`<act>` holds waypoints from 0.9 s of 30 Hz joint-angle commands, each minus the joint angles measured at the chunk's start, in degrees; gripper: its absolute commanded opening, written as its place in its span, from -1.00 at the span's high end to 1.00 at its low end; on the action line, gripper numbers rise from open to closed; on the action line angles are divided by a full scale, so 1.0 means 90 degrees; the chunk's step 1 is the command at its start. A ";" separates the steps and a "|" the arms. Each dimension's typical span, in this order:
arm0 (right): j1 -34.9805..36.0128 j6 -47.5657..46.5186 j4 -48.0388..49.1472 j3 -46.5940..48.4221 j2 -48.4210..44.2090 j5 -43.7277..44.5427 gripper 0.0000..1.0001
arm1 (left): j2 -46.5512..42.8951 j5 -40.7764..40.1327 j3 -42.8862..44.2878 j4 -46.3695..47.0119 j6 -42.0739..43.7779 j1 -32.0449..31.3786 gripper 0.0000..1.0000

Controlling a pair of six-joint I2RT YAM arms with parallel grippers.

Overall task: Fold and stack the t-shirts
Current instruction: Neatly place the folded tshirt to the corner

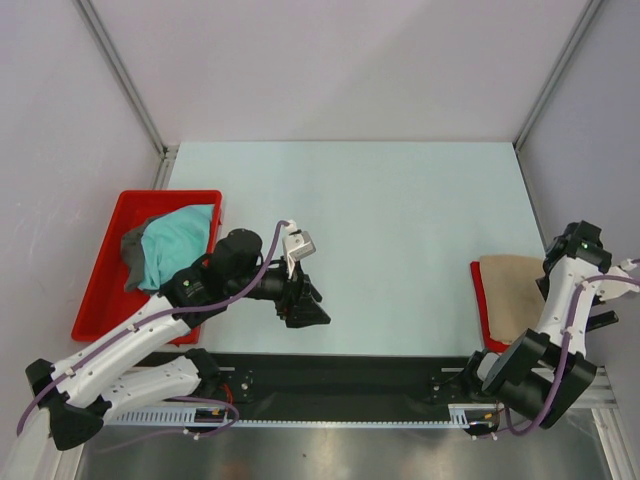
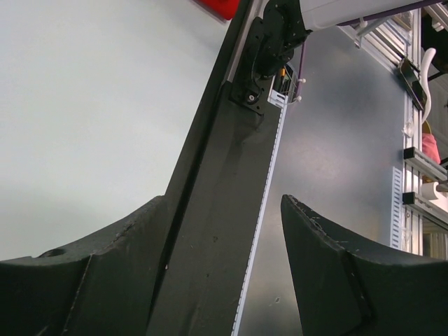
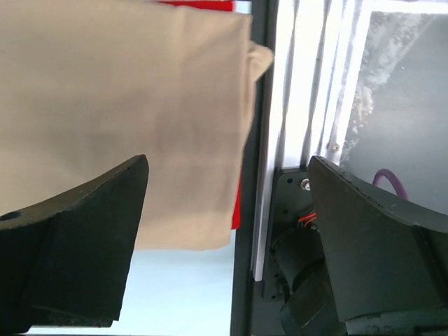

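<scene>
Top external view: a large tan-beige cloth t-shirt (image 1: 512,295) lies folded into a flat rectangle on a flat red mat (image 1: 478,300) at four o'clock on the pale blue table (image 1: 400,220). It appears to be the first piece of the stack. At nine o'clock, a shallow red plastic tray (image 1: 105,270) holds the other two garments. A crumpled teal cloth t-shirt (image 1: 178,245) fills part of it, and a bunched dark grey cloth t-shirt (image 1: 132,255) shows at the teal one's nine o'clock side. Neither looks folded, so by these pictures roughly one shirt of three is done, with two left to fold and stack.

The left gripper (image 1: 305,305) hovers over bare table at about seven o'clock, just beside the tray, jaws wide and gripping nothing. The right wrist view shows the right gripper (image 3: 227,159) above the tan shirt's near edge, fingers spread wide with no cloth between them. The mat holds only the tan shirt.
</scene>
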 commanded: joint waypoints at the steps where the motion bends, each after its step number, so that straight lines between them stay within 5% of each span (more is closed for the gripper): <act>1: 0.0642 -0.0003 0.0157 0.0220 0.0033 0.0117 -1.00 | 0.0009 0.0169 -0.0010 0.0156 0.0234 0.0034 -0.43; 5: 0.1862 -0.0274 0.1179 0.0220 0.0072 -0.0449 -0.99 | 0.0145 -0.0075 0.0029 0.0165 0.0293 0.0044 -0.43; 9: 0.2373 -0.0617 0.1554 0.0250 0.0296 -0.0635 -0.87 | 0.0613 0.0362 0.0166 0.0593 -0.0066 0.0355 -0.09; 11: 0.2325 -0.0880 0.1903 0.0181 0.0364 -0.1149 -0.65 | 0.0858 0.0723 0.0059 0.1490 -0.0437 0.0502 -0.06; 12: 0.2334 -0.1017 0.1983 0.0133 0.0403 -0.1327 -0.35 | 0.1198 0.0764 0.0078 0.1784 -0.0758 0.0532 -0.05; 14: 0.2441 -0.1144 0.2372 0.0025 0.0501 -0.1901 -0.22 | 0.1706 0.0832 0.0252 0.2585 -0.0995 0.0532 -0.07; 18: 0.2684 -0.1515 0.2901 -0.0102 0.0862 -0.2472 -0.32 | 0.2811 0.1056 0.0810 0.3269 -0.1706 0.0532 -0.04; 23: 0.3115 -0.1906 0.2901 0.0084 0.1701 -0.2306 -0.45 | 0.2871 0.1067 0.0810 0.3536 -0.1934 0.0532 -0.03; 27: 0.3194 -0.1897 0.3135 -0.0004 0.1849 -0.2140 -0.12 | 0.2627 0.0921 0.0645 0.3252 -0.1729 0.0532 -0.03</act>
